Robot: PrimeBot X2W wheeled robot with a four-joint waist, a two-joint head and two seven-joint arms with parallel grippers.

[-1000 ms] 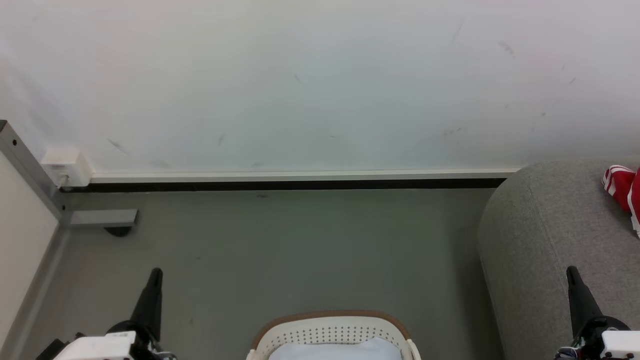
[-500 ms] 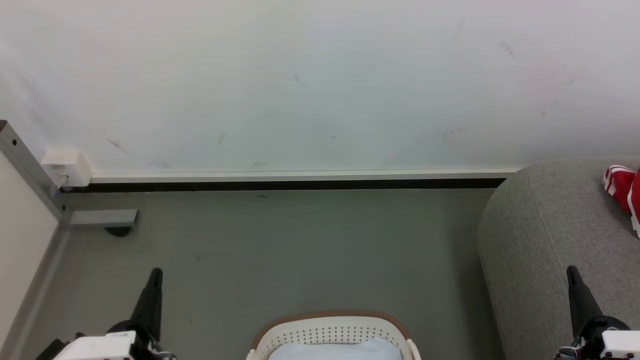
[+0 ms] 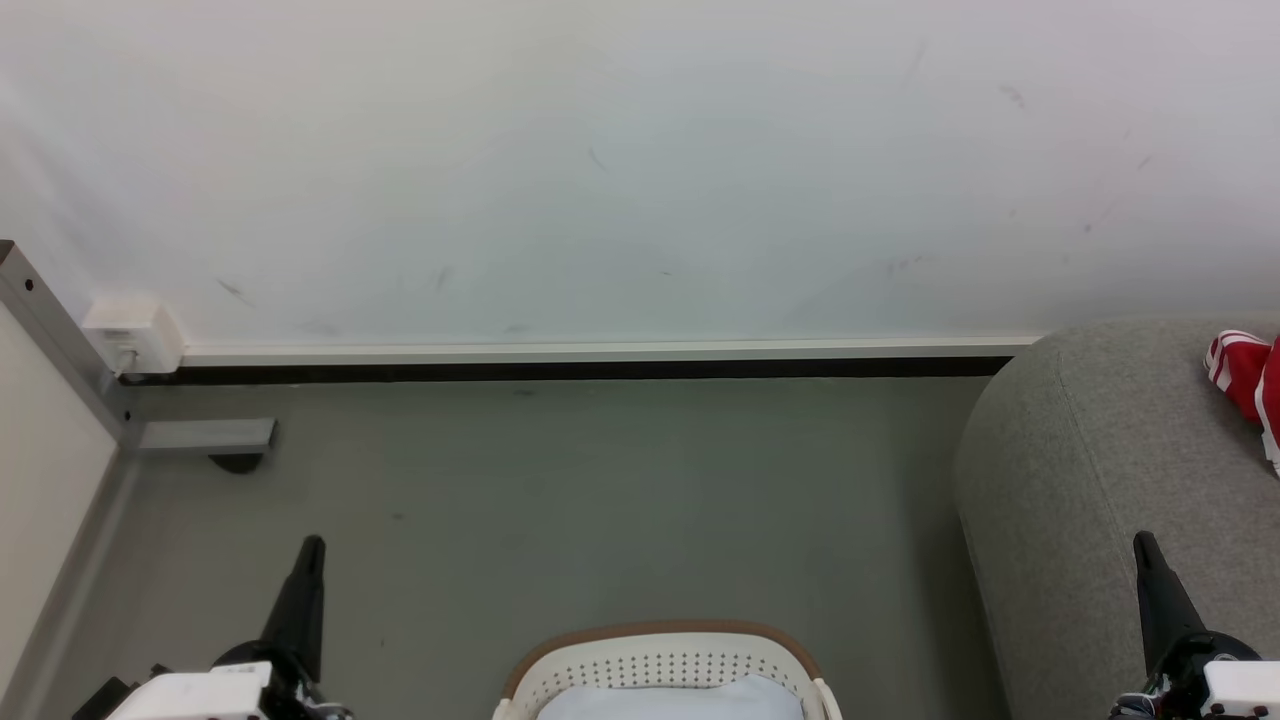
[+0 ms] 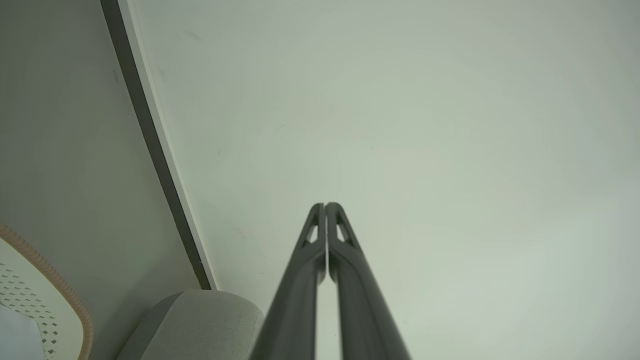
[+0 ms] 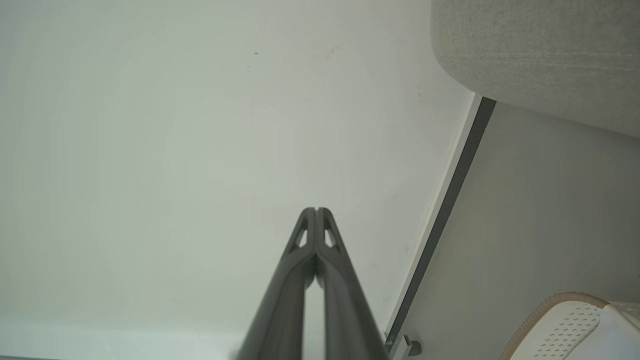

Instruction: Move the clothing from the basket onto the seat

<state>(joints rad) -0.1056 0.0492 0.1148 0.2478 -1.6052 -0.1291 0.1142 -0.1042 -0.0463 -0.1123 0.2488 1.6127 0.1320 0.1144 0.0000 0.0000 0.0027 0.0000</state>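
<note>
The red and white clothing [image 3: 1242, 378] lies on the seat [image 3: 1080, 470], ahead and to the right of my right gripper [image 3: 1143, 548]. The seat's rounded edge runs to that gripper's left. The basket [image 3: 660, 632] sits between my grippers and contains a pale cloth [image 3: 670, 700]. My left gripper [image 3: 312, 548] and right gripper are both closed and empty. Bare floor [image 3: 600, 500] extends ahead to the wall [image 3: 600, 150].

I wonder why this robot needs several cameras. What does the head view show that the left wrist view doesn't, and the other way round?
Head view adds: red clothing lying on the seat, the right gripper, a white wall box. Left wrist view adds: a close look at the left gripper, its two fingers pressed together. Both share: basket, seat, floor, wall, left gripper.
</note>
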